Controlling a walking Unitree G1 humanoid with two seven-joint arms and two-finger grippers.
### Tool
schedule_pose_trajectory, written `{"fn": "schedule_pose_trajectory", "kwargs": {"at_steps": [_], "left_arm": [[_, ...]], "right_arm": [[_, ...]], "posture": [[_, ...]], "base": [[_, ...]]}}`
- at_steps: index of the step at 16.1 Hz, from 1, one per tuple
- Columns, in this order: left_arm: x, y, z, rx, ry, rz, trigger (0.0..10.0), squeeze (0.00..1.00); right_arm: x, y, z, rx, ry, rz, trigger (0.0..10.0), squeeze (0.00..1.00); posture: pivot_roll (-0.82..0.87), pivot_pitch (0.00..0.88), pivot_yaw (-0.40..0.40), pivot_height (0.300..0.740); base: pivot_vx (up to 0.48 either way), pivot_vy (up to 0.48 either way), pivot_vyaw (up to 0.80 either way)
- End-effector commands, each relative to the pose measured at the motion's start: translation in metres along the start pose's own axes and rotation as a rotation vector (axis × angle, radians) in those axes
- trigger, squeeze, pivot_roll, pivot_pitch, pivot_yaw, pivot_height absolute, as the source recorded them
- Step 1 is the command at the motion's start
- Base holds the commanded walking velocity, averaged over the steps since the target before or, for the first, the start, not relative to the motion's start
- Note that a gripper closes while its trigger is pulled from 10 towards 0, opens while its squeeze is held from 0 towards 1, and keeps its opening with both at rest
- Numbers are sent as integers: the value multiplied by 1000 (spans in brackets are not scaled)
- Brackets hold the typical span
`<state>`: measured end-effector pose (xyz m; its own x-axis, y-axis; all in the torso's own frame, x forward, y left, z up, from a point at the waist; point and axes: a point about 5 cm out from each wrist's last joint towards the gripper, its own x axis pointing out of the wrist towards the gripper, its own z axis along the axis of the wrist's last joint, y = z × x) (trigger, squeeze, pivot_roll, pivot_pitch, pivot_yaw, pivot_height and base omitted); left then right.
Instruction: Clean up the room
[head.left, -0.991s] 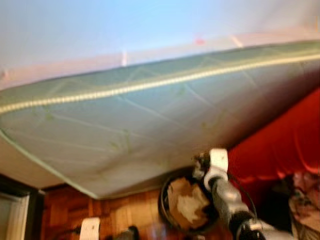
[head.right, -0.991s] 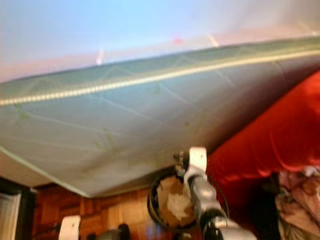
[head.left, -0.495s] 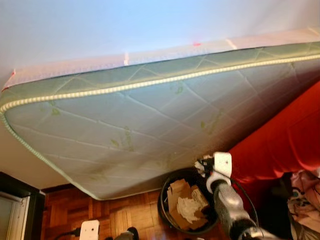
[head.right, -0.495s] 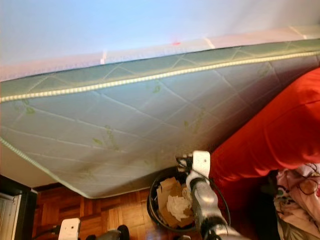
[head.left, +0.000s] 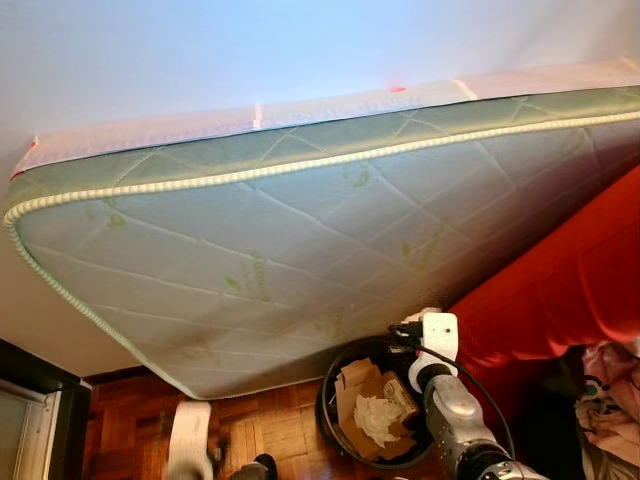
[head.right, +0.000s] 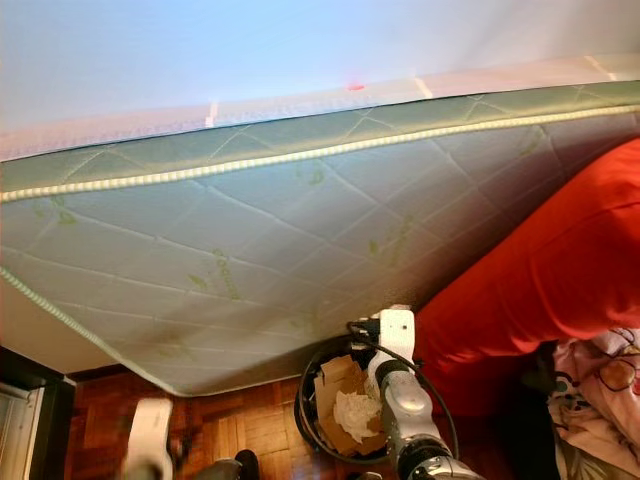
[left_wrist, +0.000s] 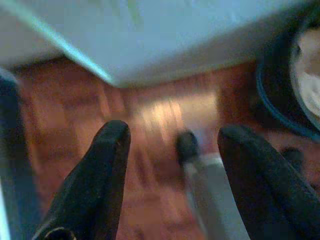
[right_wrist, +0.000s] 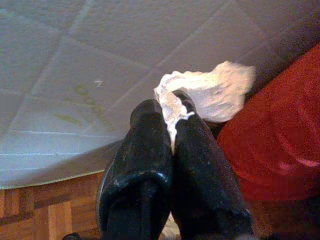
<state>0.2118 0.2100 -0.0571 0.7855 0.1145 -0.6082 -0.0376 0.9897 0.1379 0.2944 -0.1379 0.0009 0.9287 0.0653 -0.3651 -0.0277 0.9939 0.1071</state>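
Pinching a crumpled white tissue (right_wrist: 210, 95) between pressed-together fingers, the right hand (right_wrist: 170, 117) sits above the round black waste bin (head.left: 335, 425), at the bin's 1 o'clock rim. Cardboard scraps and paper (head.left: 370, 405) fill the bin. Left hand (left_wrist: 172, 150) is spread, over wooden parquet floor (head.left: 260, 430). Quilted green mattress (head.left: 300, 250) leans at 12 o'clock; red fabric (head.left: 570, 290) at 3 o'clock.

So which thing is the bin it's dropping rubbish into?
Find the big pale green mattress leaning against the wall. At its lower edge, beside the red cover, stands a round black bin on the wooden floor. It alone holds cardboard and crumpled paper, and the right gripper hovers above with a tissue.
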Motion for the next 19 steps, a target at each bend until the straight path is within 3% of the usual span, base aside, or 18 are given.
{"fn": "schedule_pose_trajectory", "kwargs": {"at_steps": [1, 2, 5, 6, 9, 12, 19], "left_arm": [[-3, 7, -7, 147, 21, 75, 10000, 0], [-1, 11, 0, 164, -8, 114, 10000, 0], [2, 7, 30, 69, -198, 124, 10000, 0], [3, -1, 45, 4, -291, 87, 10000, 0], [-1, -28, 65, -25, -424, -13, 10000, 0], [-4, -32, 64, -75, -442, -19, 10000, 0], [-6, -32, 58, -83, -427, -29, 10000, 0]], "right_arm": [[-4, -3, -9, 0, 31, -8, 10000, 0], [-4, -4, -10, 1, 36, -11, 10000, 0], [-5, -7, -12, -1, 46, -13, 10000, 0], [-5, -7, -12, -1, 46, -12, 10000, 0], [-5, -9, -10, 13, 37, -9, 10000, 0], [-5, -10, -9, 13, 34, -5, 10000, 0], [-6, -11, -16, -6, 94, -19, 10000, 0]], "posture": [[100, 158, -24, 740], [102, 159, -26, 740], [99, 162, -30, 740], [99, 164, -32, 740], [92, 169, -35, 740], [91, 174, -40, 740], [88, 182, -46, 735]], "base": [[0, 0, 0], [0, 0, 0], [0, 0, 0], [0, 0, 0], [0, 0, 0], [0, 0, 0], [0, 0, 0]]}}
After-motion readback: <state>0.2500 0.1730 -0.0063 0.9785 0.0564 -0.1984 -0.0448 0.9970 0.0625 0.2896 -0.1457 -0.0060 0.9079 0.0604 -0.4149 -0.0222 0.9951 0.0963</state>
